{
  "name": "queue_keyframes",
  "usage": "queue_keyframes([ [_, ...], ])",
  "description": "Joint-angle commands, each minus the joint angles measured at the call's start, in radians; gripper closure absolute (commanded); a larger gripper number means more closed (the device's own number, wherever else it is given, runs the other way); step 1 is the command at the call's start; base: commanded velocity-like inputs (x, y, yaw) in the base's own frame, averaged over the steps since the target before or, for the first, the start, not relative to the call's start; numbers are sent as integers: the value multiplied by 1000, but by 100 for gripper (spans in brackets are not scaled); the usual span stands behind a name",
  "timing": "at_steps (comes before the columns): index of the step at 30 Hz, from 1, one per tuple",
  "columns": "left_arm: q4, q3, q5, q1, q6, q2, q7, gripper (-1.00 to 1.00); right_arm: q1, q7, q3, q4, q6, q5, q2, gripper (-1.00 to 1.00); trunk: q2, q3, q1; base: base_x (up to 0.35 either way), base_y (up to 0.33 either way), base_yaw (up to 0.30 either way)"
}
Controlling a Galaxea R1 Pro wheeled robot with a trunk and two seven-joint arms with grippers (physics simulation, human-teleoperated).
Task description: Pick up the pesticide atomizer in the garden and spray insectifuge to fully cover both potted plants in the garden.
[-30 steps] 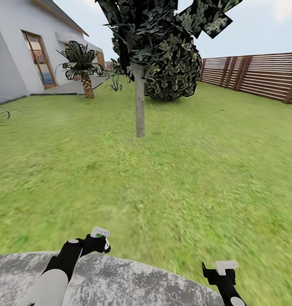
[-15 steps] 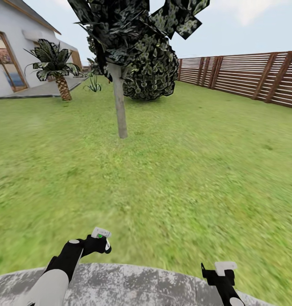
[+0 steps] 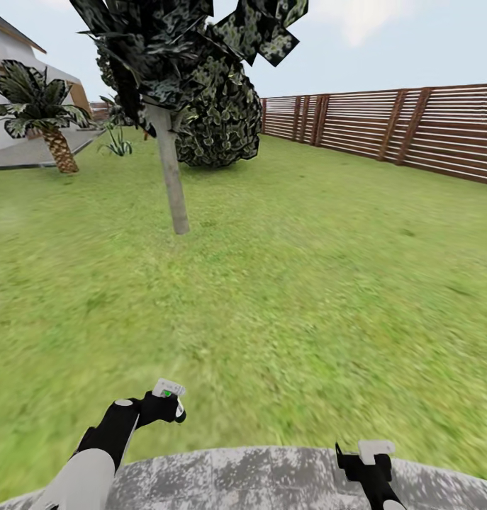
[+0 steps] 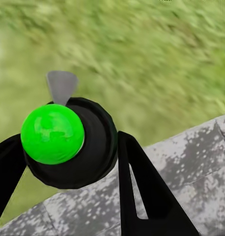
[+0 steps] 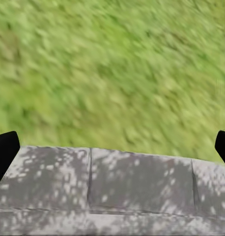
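Observation:
My left gripper (image 3: pixel 165 405) is shut on the pesticide atomizer (image 3: pixel 167 389), whose pale head with a green dot sticks up above the black fingers. In the left wrist view the atomizer (image 4: pixel 95 142) is a dark round body with a bright green ball on it and a grey tab, clamped between the left gripper's (image 4: pixel 68 164) two black fingers. My right gripper (image 3: pixel 367 457) hangs low at the right. In the right wrist view the right gripper (image 5: pixel 112 150) is open with nothing in it. Both potted plants are out of view.
I stand on the round grey stone patio (image 3: pixel 271 474) at the lawn's edge. A thin tree trunk (image 3: pixel 171 180) rises ahead on the left, with a dark bush (image 3: pixel 218 124) behind it. A brown slatted fence (image 3: pixel 413 127) runs along the right. A palm (image 3: pixel 48 120) stands by the house.
The whole picture has slid left, so the camera has turned right: more fence shows and less house. Both arms keep their pose and the left grip is unchanged.

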Motion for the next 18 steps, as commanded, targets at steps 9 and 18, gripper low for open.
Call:
queue_keyframes([
  [9,-2,10,-3,-1,6,-1,-9,100,-1,-3,-4,2,-3,11,1,-100,0,-1,0,127,149,-288],
  [18,-3,10,-3,-1,6,0,-10,100,-1,-3,-4,3,-3,11,1,-100,0,-1,0,2,1,-288],
])
